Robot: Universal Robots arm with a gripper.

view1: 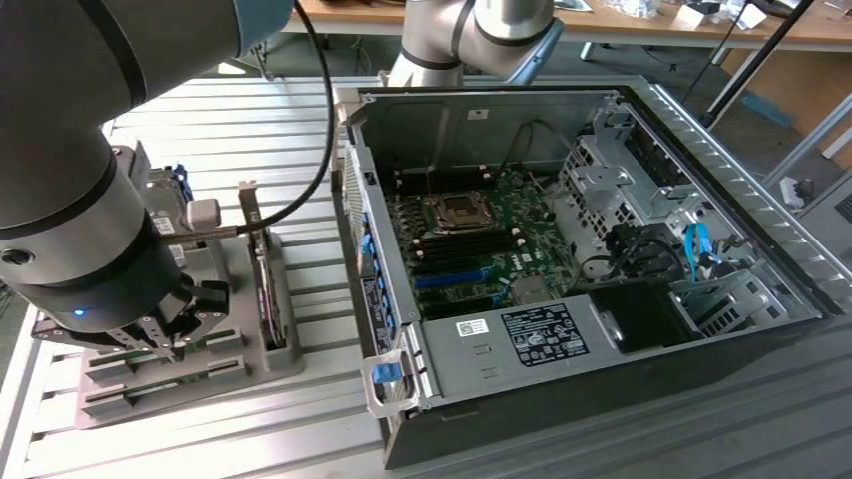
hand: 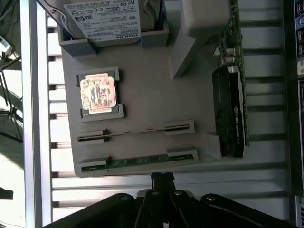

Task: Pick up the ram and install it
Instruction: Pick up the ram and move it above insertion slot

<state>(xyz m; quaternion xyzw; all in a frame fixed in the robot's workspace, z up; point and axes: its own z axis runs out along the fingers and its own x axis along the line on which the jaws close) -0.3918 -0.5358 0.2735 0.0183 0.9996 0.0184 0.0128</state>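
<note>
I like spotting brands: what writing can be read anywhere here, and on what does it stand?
"TOSHIBA": hard drive label; its fine print is too small to read.
"NVIDIA": graphics card, likely; the rest is blurred.
Power supply label: too small to read.

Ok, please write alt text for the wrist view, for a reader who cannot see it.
The shut gripper hangs beside a grey holder, nearest a green ram stick in its cradle. The holder also carries a processor chip, a graphics card and a hard drive.
</note>
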